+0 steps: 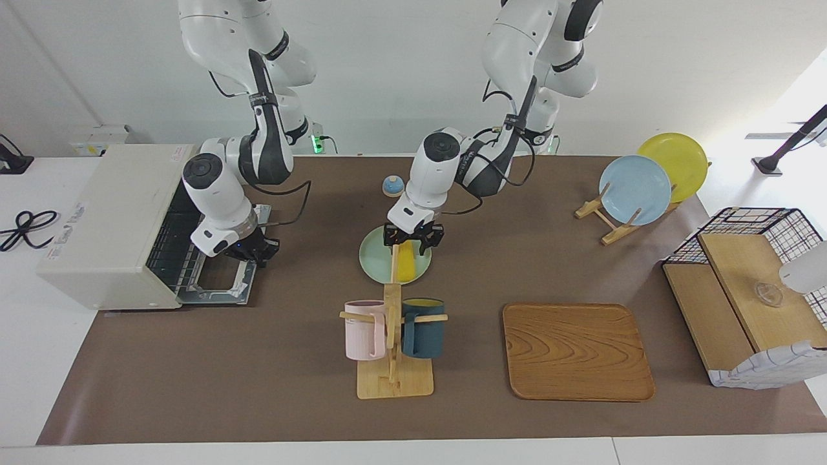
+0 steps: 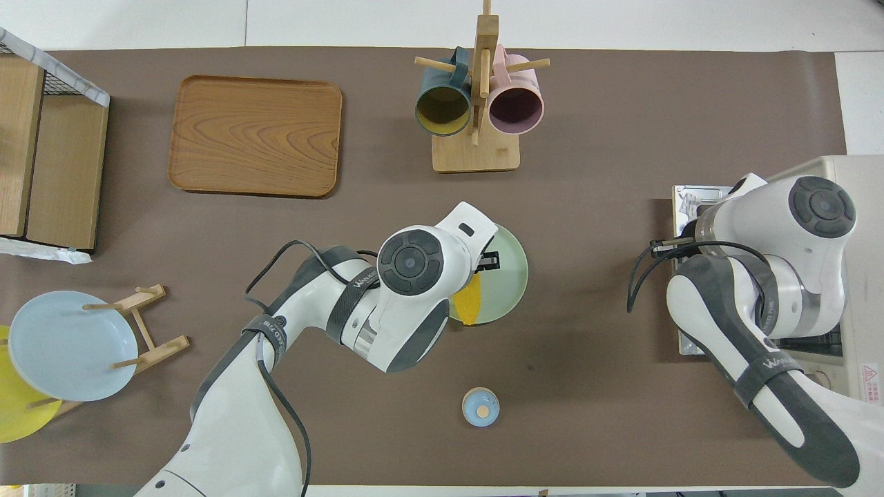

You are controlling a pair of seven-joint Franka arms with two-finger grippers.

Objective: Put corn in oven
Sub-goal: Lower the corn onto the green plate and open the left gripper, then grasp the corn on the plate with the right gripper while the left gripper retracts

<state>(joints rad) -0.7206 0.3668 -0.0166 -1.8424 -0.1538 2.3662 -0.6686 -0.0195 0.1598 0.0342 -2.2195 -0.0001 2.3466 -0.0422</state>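
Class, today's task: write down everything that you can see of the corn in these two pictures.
The corn is a bright yellow, elongated cob that tapers toward its end, smooth and plastic-looking. It lies flat on a pale green plate near the middle of the table, nearer to the robots than the mug rack. The left gripper is directly above it, hiding part of the cob in both views; whether the fingers touch it cannot be told.

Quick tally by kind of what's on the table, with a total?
Plates: 3: green plate, blue plate, yellow plate
Mugs: 2: pink mug, dark mug
Corn: 1
Oven: 1
Tray: 1
Basket: 1
Racks: 2: mug rack, plate rack
Small round blue object: 1
Total: 12
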